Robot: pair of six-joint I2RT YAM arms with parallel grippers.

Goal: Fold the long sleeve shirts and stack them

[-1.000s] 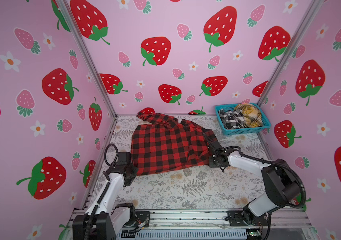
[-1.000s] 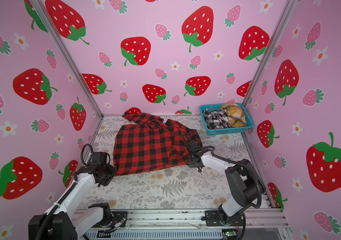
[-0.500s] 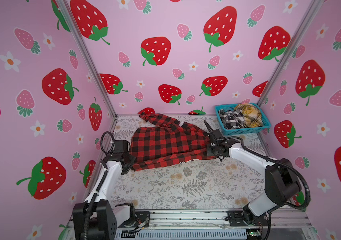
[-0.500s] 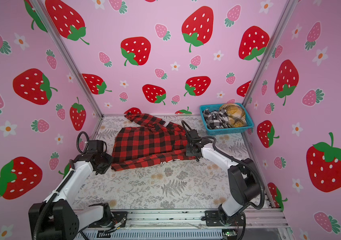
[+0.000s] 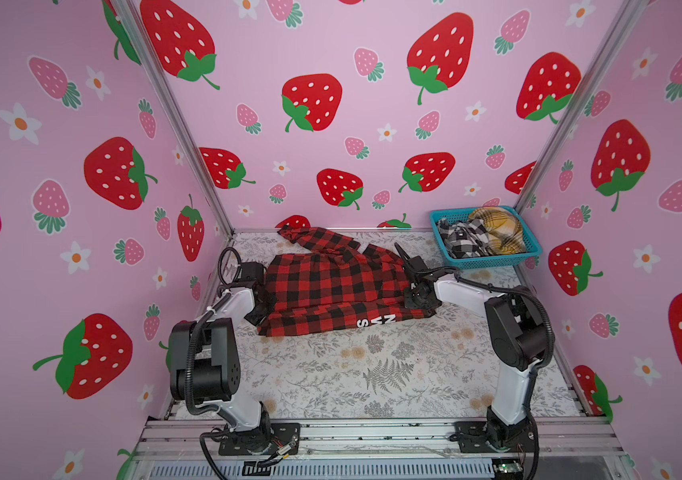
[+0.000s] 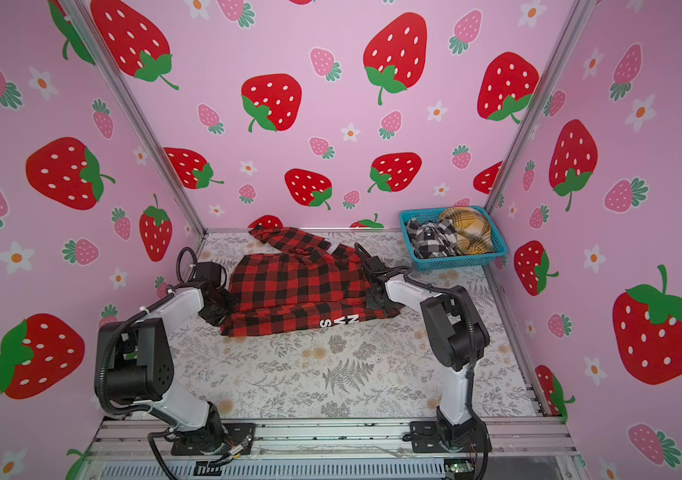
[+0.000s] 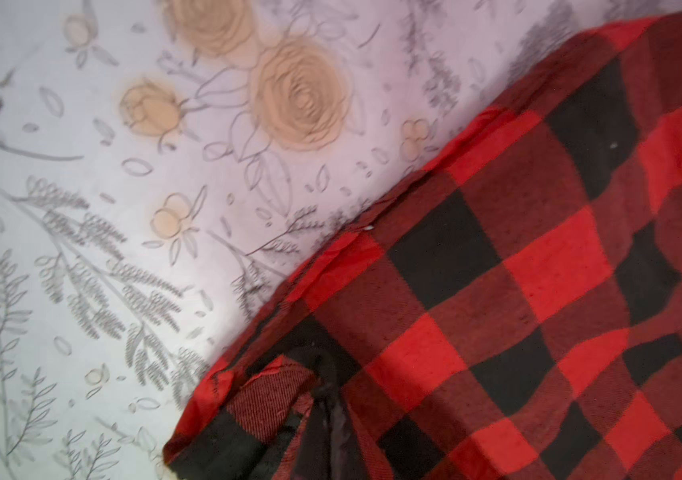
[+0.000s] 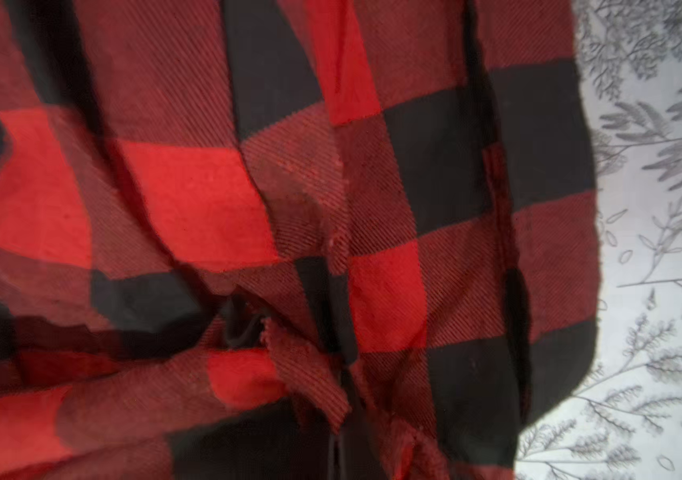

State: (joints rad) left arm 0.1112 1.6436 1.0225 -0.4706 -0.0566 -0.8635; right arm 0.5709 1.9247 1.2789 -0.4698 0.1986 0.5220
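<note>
The red-and-black long sleeve shirt (image 5: pixel 331 286) (image 6: pixel 298 286) lies across the back half of the floral table, one sleeve trailing toward the back wall. A doubled band along its near edge shows white letters (image 5: pixel 374 322). My left gripper (image 5: pixel 262 305) (image 6: pixel 221 309) is shut on the shirt's left edge. My right gripper (image 5: pixel 408 291) (image 6: pixel 368 291) is shut on its right edge. In the left wrist view the plaid cloth (image 7: pixel 538 270) bunches round the gripper (image 7: pixel 331 415). The right wrist view is filled by cloth (image 8: pixel 206 208) pinched at the gripper (image 8: pixel 337 453). A black-and-white shirt (image 5: pixel 462 239) and a mustard one (image 5: pixel 497 230) lie crumpled in the basket.
The teal mesh basket (image 5: pixel 493 262) (image 6: pixel 455 264) stands in the back right corner against the pink strawberry walls. Bare floral tablecloth (image 5: pixel 372 374) stretches from the shirt to the metal rail at the front, between the two arm bases.
Both grippers have carried the shirt's edges toward the back wall and downward. The raised, spread panel now lies low, folded over itself, with the white letters showing.
</note>
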